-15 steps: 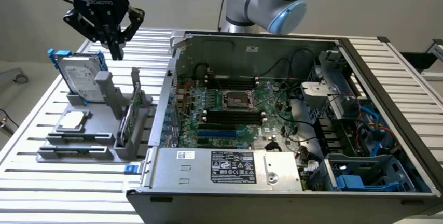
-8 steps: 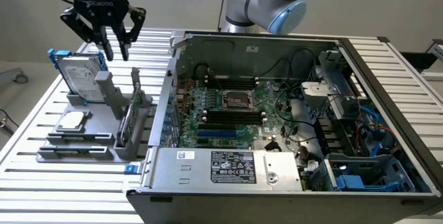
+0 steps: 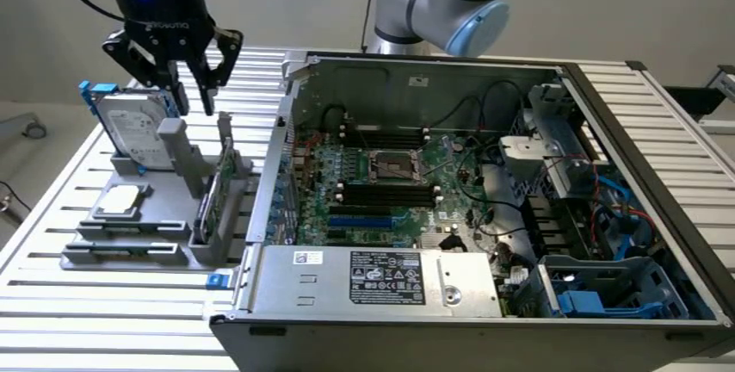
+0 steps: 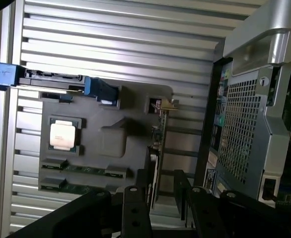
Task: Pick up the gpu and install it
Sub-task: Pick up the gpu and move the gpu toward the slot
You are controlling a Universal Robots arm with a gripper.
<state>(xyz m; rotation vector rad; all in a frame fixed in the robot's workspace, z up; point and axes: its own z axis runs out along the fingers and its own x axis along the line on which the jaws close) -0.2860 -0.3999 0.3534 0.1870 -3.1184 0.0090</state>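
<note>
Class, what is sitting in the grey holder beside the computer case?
In the grey holder, a blue-framed hard drive stands upright, a square silver chip lies flat, and the gpu stands on edge. The gpu's lower edge is hidden in its slot.

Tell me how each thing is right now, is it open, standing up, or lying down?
gripper: open, empty, hovering over the gpu.
gpu: standing on edge in the grey holder, not yet picked up.
hard drive: standing upright in the holder.
chip: lying flat in its pocket.
computer case: open, with the board inside showing.
</note>
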